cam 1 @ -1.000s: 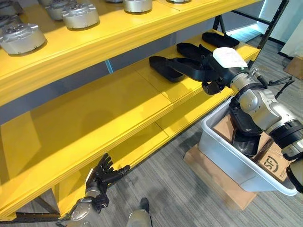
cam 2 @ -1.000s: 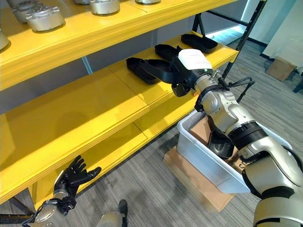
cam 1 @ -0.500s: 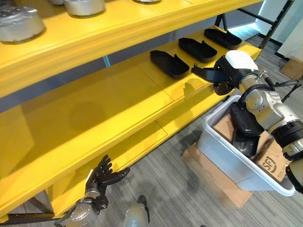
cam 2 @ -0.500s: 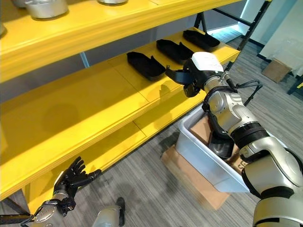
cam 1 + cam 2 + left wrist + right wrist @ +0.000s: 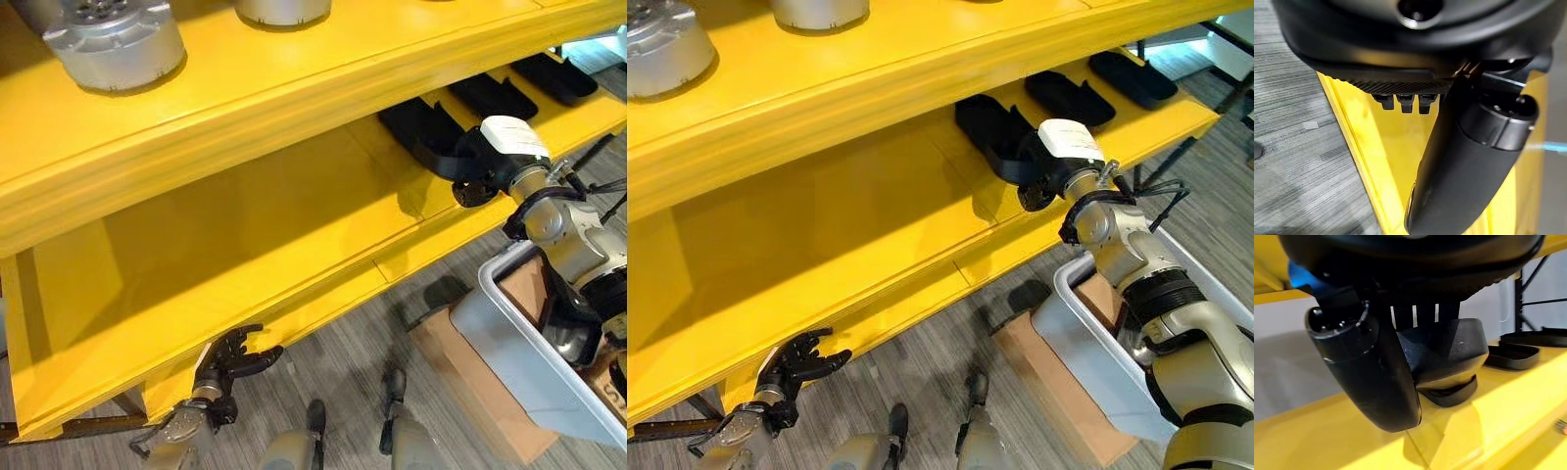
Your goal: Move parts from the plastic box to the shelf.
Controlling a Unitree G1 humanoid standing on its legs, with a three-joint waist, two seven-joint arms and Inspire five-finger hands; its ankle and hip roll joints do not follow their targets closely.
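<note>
The right hand (image 5: 1046,166) reaches over the front edge of the yellow shelf (image 5: 872,235), fingers curled around a black part (image 5: 1449,350) that sits low over the shelf board. Two more black parts (image 5: 1070,98) lie in a row farther along the shelf toward its right end, long axes running front to back. The plastic box (image 5: 1087,343) stands on a cardboard box below the right arm, well nearer that arm. The left hand (image 5: 798,364) hangs by the shelf's lower front edge, fingers loosely curled, holding nothing.
</note>
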